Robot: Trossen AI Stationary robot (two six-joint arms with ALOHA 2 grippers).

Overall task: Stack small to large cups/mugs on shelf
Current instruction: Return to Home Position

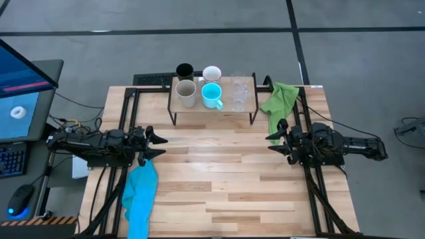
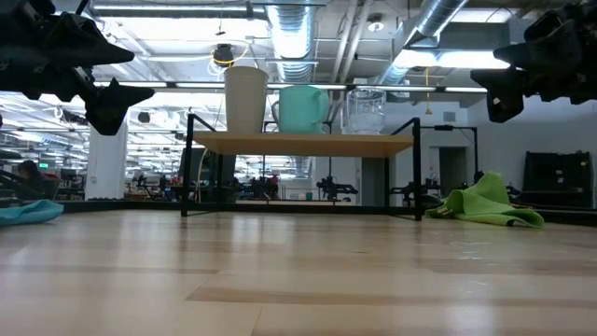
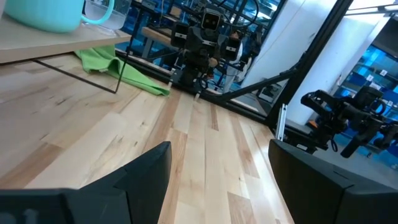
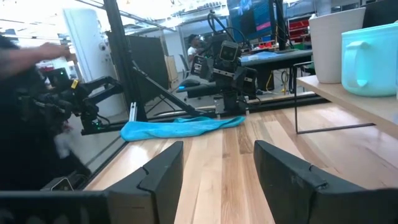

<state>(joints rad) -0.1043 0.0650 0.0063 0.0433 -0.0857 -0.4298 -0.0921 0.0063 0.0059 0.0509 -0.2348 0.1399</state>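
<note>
The shelf (image 1: 212, 106) stands at the table's far middle on black legs. On its board are a beige-grey cup (image 1: 186, 93), a cyan handled mug (image 1: 212, 95) and two clear glasses (image 1: 239, 94). A black tumbler (image 1: 184, 70) and a white mug (image 1: 212, 73) sit at its far edge; whether they are on the board I cannot tell. The low view shows the beige-grey cup (image 2: 245, 98), cyan mug (image 2: 300, 108) and a glass (image 2: 366, 110) in a row. My left gripper (image 1: 154, 145) hovers open over the table's left side. My right gripper (image 1: 274, 140) hovers open over its right side.
A green cloth (image 1: 281, 99) lies on the table just right of the shelf. A blue cloth (image 1: 141, 189) lies at the near left, partly under the left arm. A monitor and keyboard stand left of the table. A person's blurred arm (image 4: 37, 53) shows beyond the table.
</note>
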